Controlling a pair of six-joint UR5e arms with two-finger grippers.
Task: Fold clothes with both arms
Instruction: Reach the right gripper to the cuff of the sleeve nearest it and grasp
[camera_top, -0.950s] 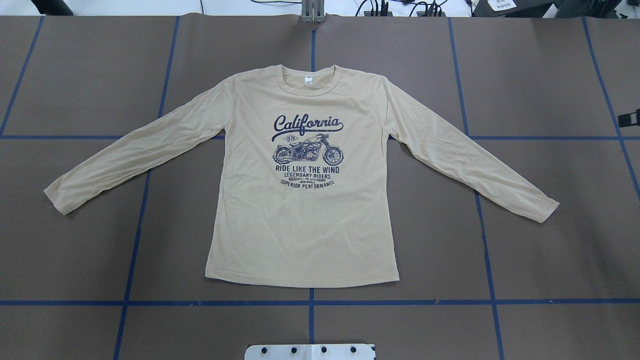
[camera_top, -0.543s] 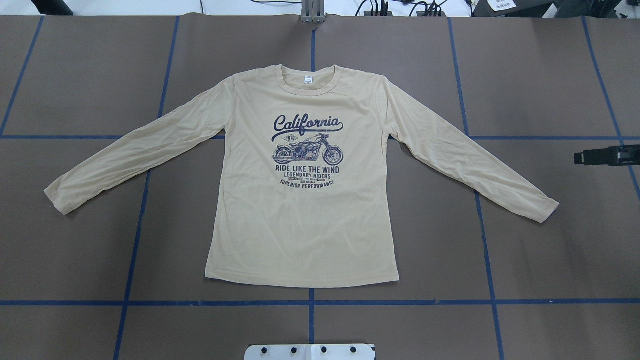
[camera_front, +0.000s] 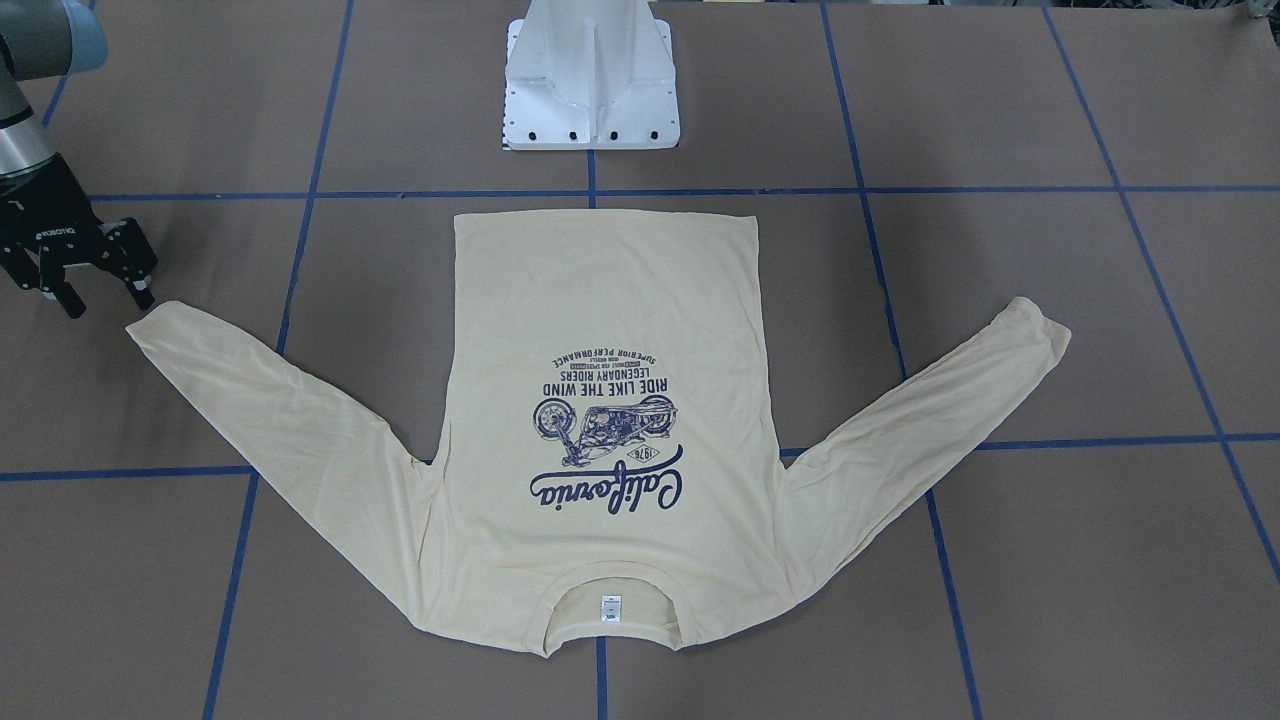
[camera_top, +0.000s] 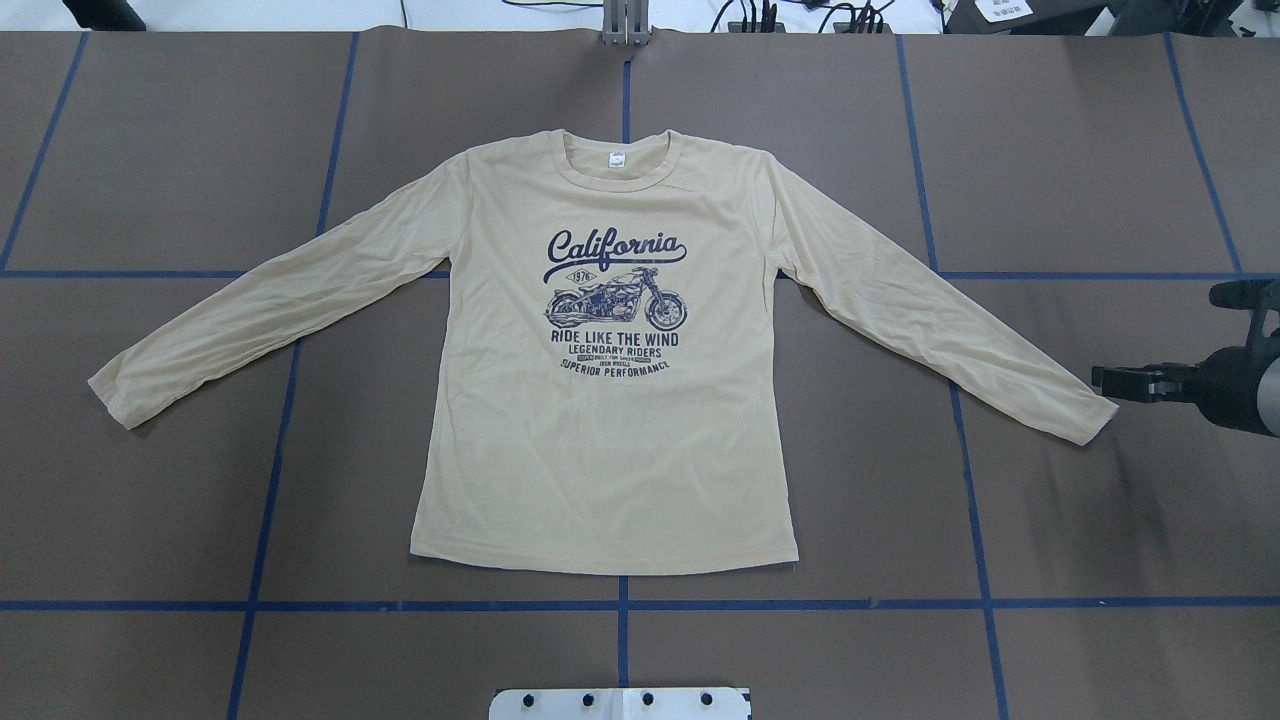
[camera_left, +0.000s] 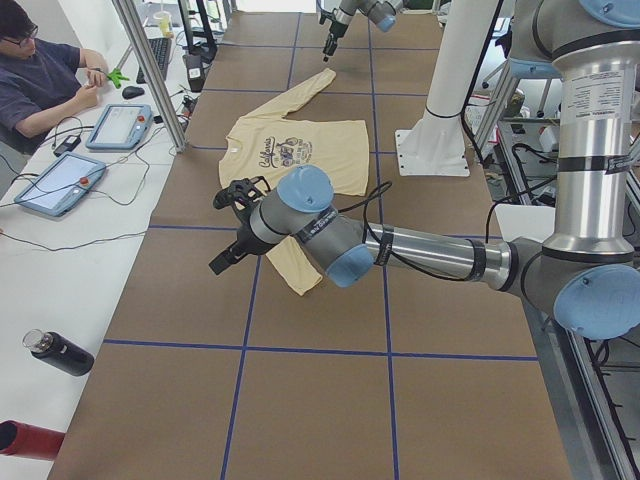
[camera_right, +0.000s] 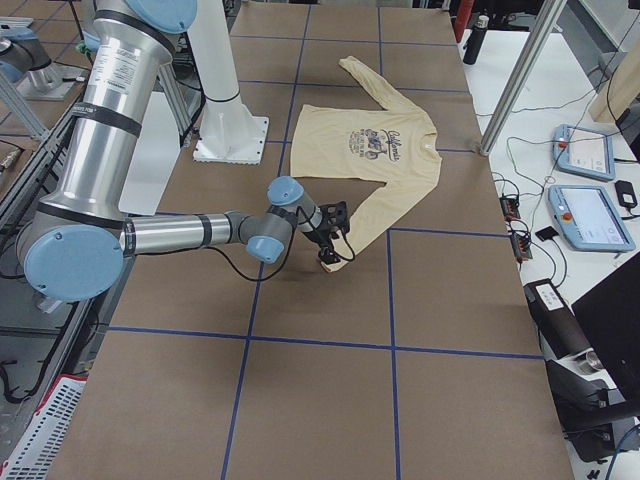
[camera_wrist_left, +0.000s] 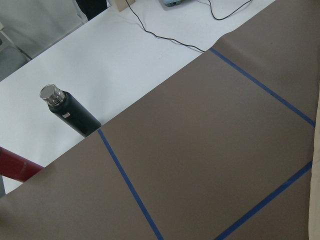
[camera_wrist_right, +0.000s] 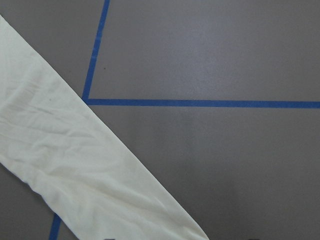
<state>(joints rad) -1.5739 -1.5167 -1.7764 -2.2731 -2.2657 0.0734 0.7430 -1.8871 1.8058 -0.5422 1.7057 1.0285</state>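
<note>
The cream-yellow long-sleeved shirt (camera_top: 605, 400) lies flat on the brown table, print up, collar far from the robot, both sleeves spread out and down. My right gripper (camera_front: 105, 298) stands open, nothing between its fingers, just off the end of the right sleeve's cuff (camera_front: 150, 330); overhead it (camera_top: 1108, 381) sits right beside that cuff (camera_top: 1088, 415). The right wrist view shows only the sleeve (camera_wrist_right: 75, 170) on the table. My left gripper (camera_left: 226, 228) appears only in the exterior left view, hovering near the left cuff (camera_left: 300, 278); whether it is open or shut I cannot tell.
The white pedestal base (camera_front: 590, 80) stands at the robot's side of the table, behind the shirt's hem. Blue tape lines (camera_top: 620, 605) grid the brown cover. A side table holds tablets (camera_left: 120, 125) and a black bottle (camera_wrist_left: 70, 112), with a person (camera_left: 40, 80) seated there.
My right gripper has come in from the overhead view's right edge, moving left and towards the robot until it sits beside the right cuff. The shirt has not moved.
</note>
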